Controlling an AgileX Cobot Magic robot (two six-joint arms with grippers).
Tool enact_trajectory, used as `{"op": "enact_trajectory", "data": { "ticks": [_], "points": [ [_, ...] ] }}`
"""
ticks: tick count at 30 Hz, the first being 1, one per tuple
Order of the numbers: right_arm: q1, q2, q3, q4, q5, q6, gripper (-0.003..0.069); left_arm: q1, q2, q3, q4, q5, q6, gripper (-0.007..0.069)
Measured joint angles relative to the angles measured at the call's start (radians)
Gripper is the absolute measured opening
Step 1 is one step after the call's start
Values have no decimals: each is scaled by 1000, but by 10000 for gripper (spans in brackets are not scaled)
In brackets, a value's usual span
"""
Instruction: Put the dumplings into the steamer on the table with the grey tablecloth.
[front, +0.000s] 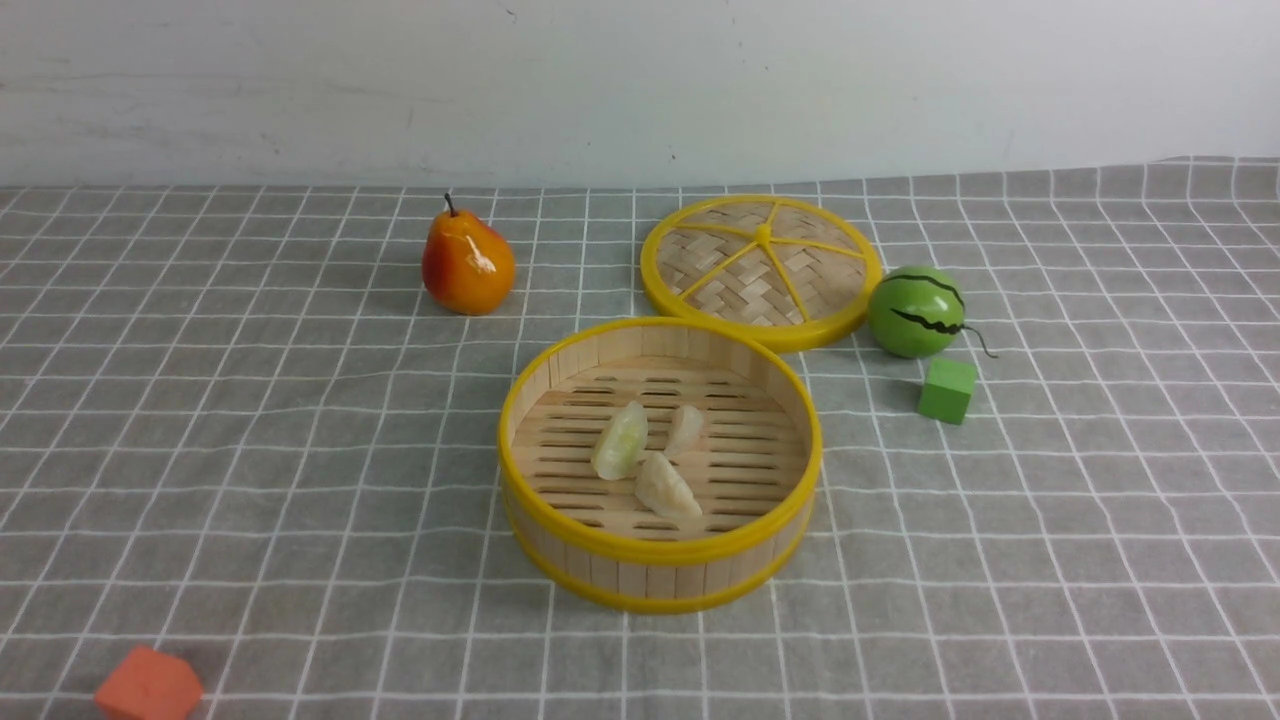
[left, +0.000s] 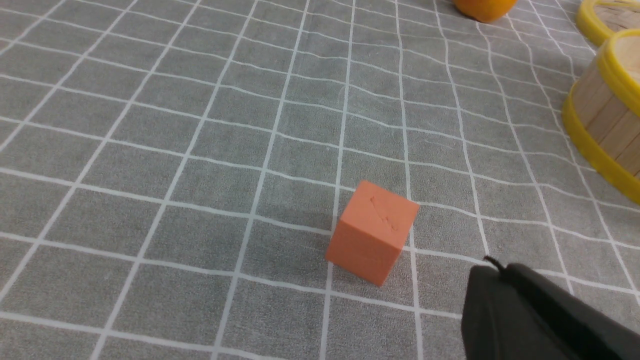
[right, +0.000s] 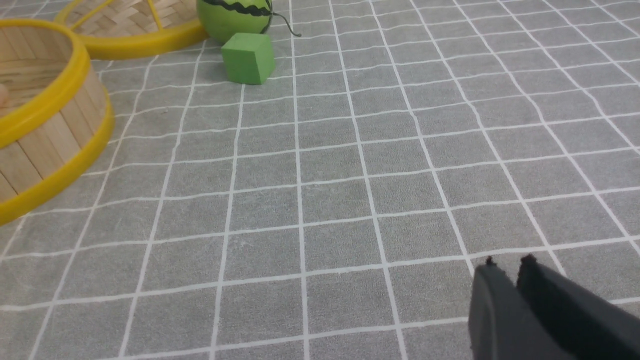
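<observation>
The right gripper (right: 507, 262) shows in its wrist view as two dark fingertips pressed close together with nothing between them, so it looks clenched and empty, poised over bare grey tablecloth (right: 350, 190). Ahead of it and off to one side sit a green cube (right: 248, 57) and a toy watermelon (right: 235, 16), with the steamer (right: 55, 125) farther across. The left gripper (left: 495, 267) shows only as one dark mass, so whether it is clenched or released I cannot tell; nothing is visibly held. An orange cube (left: 372, 232) lies just beside it, the steamer wall well beyond. Neither arm appears in the front view. There all three dumplings (front: 645, 455) lie on the slatted floor inside the steamer, touching or nearly so, near its middle; the table (front: 250, 480) around it carries none. The placing step therefore looks finished, and the task as good as complete. The woven lid (front: 762, 270) lies flat behind the steamer beside the toy watermelon. Probably the next move calls only for keeping both arms clear of the basket.
</observation>
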Motion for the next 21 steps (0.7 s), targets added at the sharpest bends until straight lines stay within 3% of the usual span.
{"op": "enact_trajectory", "data": {
  "ticks": [21],
  "points": [
    [0,0,0,0,0,-1,90,0,0,0,0,4,0,-13]
  ]
}}
